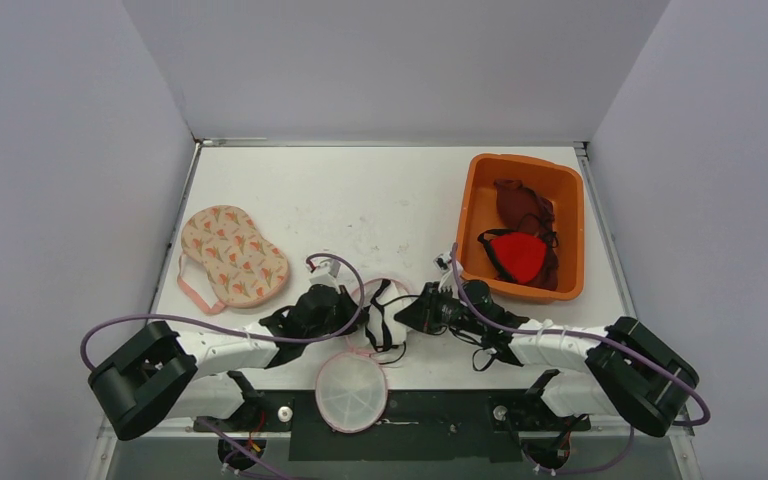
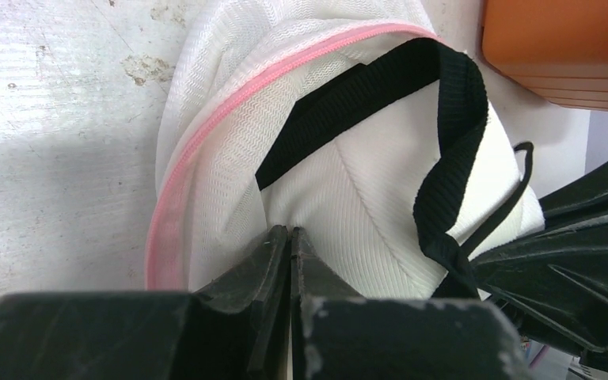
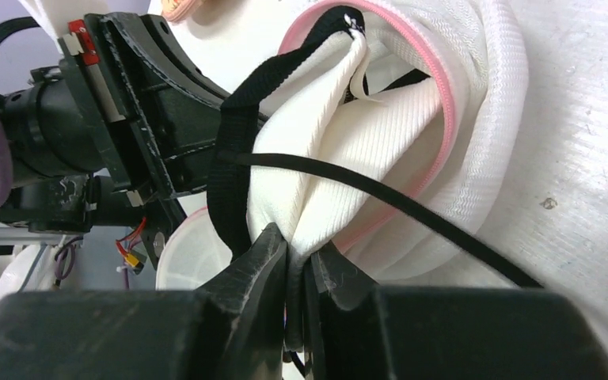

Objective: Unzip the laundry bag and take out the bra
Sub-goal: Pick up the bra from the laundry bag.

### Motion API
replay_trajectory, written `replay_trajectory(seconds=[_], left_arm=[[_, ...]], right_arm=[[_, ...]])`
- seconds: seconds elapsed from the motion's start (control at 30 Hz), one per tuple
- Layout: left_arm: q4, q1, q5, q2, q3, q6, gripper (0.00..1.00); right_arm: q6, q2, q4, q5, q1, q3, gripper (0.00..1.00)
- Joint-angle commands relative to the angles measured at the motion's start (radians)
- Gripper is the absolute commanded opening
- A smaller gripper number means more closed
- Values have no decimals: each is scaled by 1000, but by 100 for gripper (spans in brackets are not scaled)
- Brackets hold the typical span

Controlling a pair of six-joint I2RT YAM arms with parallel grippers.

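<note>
The white mesh laundry bag (image 1: 397,286) with a pink zipper (image 2: 206,134) lies between my two grippers, its mouth unzipped. Its round lid (image 1: 350,392) hangs over the table's near edge. A white ribbed bra (image 3: 364,134) with black straps (image 2: 451,119) bulges out of the mouth. My left gripper (image 1: 348,310) (image 2: 289,231) is shut, pinching white cloth just inside the zipper rim, with the bra's cloth right against its tips. My right gripper (image 1: 412,312) (image 3: 301,247) is shut on a fold of the bra's ribbed cloth.
An orange bin (image 1: 479,190) at the back right holds dark red and red garments. A peach floral pouch (image 1: 232,256) lies at the left. The two wrists sit close together near the table's front edge, and walls enclose the table on three sides.
</note>
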Motion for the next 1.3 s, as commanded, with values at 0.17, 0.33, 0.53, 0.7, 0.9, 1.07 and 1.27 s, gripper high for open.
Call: replay_trajectory(seconds=[0.17,0.33,0.53,0.7,0.9,1.07,1.27], left_arm=[[-187,5,-50,-219,50,41,30],[-329,26,-119,-348,68,85,62],[-347,57,-108,-417,28,106,76],[-263,64,-87,-405,2,111,77],[-232,68,-72,-378,9,118,77],[-238,72,-74,-388,15,123,77],[-258,80,-86,-421,12,128,78]], right_arm=[[-170,-208,-314,-56,-2,146,5],[-248,-265,-471,-121,-18,202,5],[-261,-260,-467,-277,-50,209,5],[-114,-271,-241,-423,-72,141,5],[12,-266,-66,-523,-79,139,5],[-2,-300,-148,-534,-87,209,5],[-174,-387,-435,-422,-111,342,5]])
